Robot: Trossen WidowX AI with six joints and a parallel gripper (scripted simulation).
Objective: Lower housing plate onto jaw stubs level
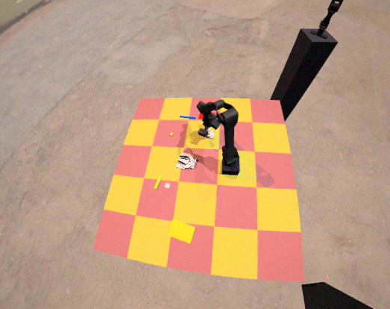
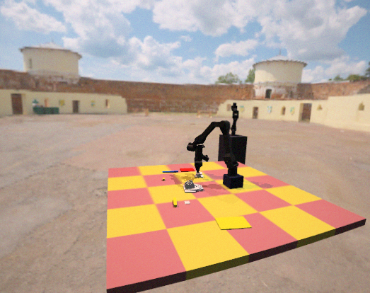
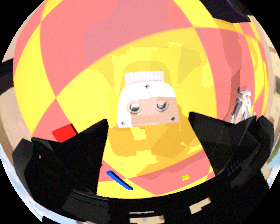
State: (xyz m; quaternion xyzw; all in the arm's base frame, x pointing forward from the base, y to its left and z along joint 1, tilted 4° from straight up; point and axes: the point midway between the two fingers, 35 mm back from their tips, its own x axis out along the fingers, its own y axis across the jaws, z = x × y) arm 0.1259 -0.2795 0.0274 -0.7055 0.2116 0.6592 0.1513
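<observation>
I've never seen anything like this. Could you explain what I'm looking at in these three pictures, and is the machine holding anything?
The black machine is one jointed robot arm. Its gripper works like two fingers. One picture looks down from above, one from the side, and one from the arm's wrist.

On the checkered surface lie a small white plate with two round holes, probably the housing plate, a larger white assembly, a blue bar and a flat yellow piece, plus some smaller bits.

Nothing is held: the gripper is open, above the small plate.
</observation>
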